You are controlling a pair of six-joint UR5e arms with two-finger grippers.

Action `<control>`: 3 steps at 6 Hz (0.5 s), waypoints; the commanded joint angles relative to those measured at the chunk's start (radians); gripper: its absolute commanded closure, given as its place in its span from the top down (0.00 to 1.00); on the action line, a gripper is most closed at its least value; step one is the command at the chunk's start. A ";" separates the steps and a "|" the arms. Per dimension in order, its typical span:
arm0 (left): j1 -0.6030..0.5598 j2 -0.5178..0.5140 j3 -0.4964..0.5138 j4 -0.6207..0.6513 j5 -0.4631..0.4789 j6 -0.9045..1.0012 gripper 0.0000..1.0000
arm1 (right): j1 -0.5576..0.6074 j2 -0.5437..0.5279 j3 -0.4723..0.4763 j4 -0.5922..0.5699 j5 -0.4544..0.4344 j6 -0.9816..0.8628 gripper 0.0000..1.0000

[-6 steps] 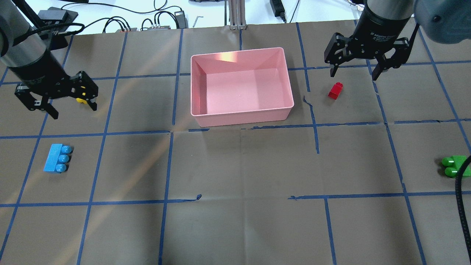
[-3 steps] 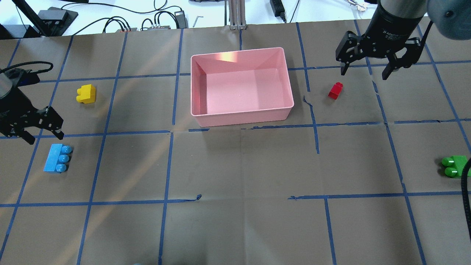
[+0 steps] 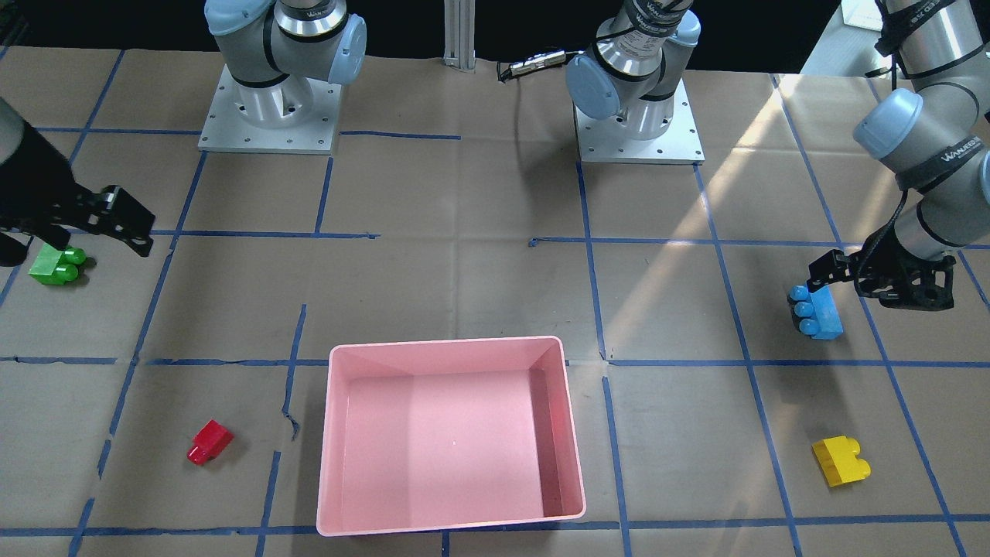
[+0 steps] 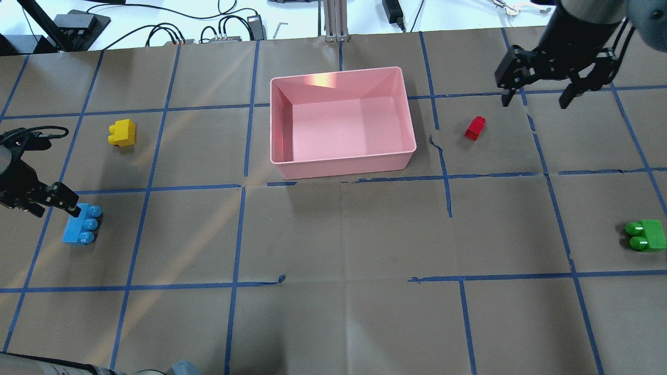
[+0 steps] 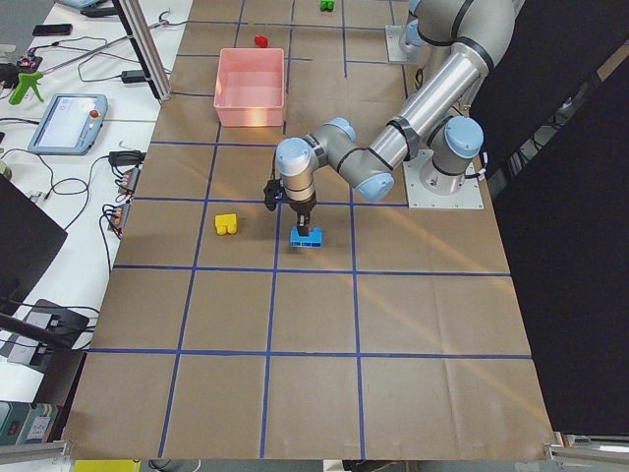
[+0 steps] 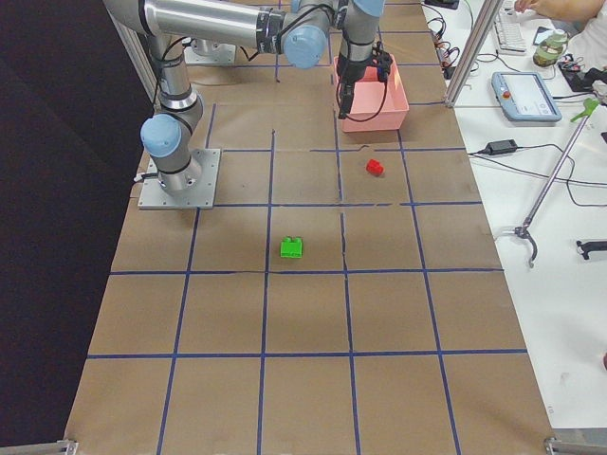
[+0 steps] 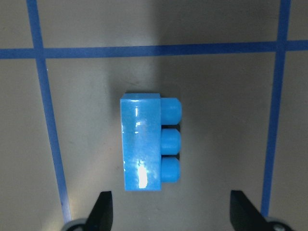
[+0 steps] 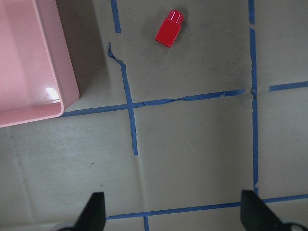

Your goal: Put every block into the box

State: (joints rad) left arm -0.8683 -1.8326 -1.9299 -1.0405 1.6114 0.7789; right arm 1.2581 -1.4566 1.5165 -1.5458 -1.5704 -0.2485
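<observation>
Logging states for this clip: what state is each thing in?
pink box, empty
light blue block, on its side
yellow block, on its side
red block, on its side
green block, on its side
left tool, open over light blue block
right tool, open, empty

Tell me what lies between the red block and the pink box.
Only brown paper and a blue tape line separate red block and box, shown overhead.
</observation>
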 commanded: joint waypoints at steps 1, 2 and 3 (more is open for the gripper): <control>0.008 -0.055 0.002 0.020 -0.015 0.039 0.96 | -0.254 -0.001 0.056 -0.051 -0.002 -0.304 0.99; 0.006 -0.098 -0.004 0.081 -0.013 0.037 0.96 | -0.366 -0.002 0.104 -0.129 -0.003 -0.451 0.99; 0.008 -0.134 -0.003 0.098 -0.007 0.037 0.96 | -0.476 -0.005 0.188 -0.237 -0.002 -0.591 0.99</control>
State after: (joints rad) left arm -0.8615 -1.9298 -1.9325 -0.9687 1.6000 0.8155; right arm 0.8952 -1.4597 1.6333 -1.6873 -1.5730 -0.6963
